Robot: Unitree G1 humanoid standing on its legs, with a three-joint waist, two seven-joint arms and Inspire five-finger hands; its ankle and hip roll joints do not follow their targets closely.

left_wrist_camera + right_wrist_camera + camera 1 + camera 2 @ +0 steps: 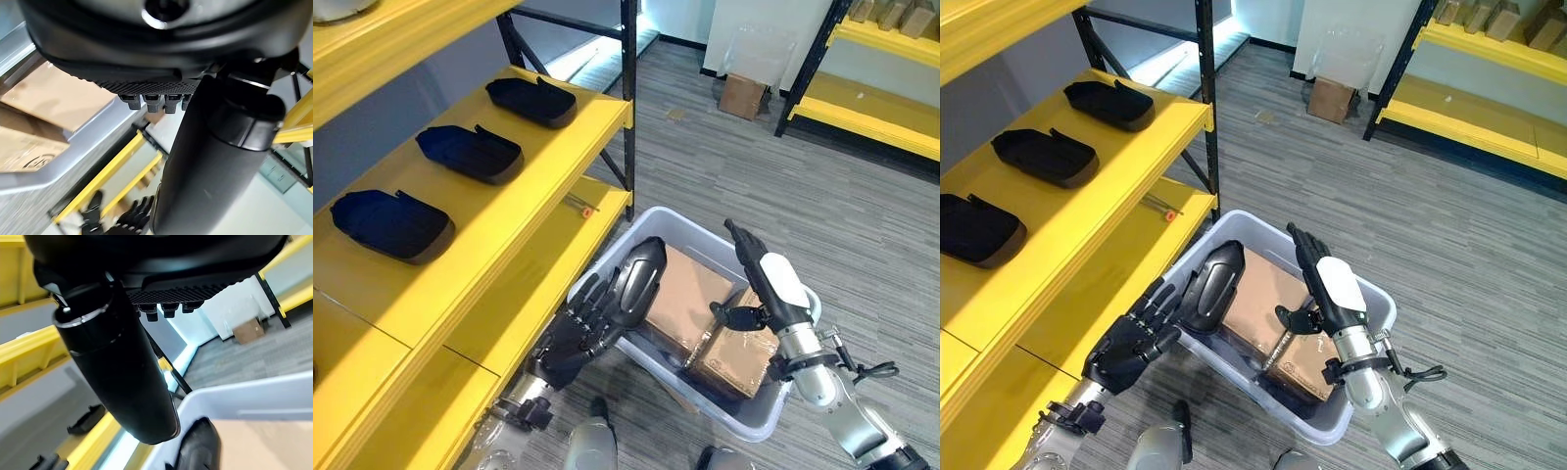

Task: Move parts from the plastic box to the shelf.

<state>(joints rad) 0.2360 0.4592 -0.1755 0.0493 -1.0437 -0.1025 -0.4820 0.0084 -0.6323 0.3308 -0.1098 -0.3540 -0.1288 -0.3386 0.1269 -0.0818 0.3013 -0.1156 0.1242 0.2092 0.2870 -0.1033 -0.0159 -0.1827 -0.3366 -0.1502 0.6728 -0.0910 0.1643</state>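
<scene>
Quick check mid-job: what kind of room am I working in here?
Likely a storeroom or small warehouse: yellow racking holding black parts, more yellow racking across the room, and a plastic box on grey floor.

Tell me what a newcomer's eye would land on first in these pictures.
First, the black part lying by the left hand at the near-left edge of the plastic box, which holds brown cartons. Then the right hand, open and raised above the box. To the left, three more black parts lie in a row on the yellow shelf.
</scene>
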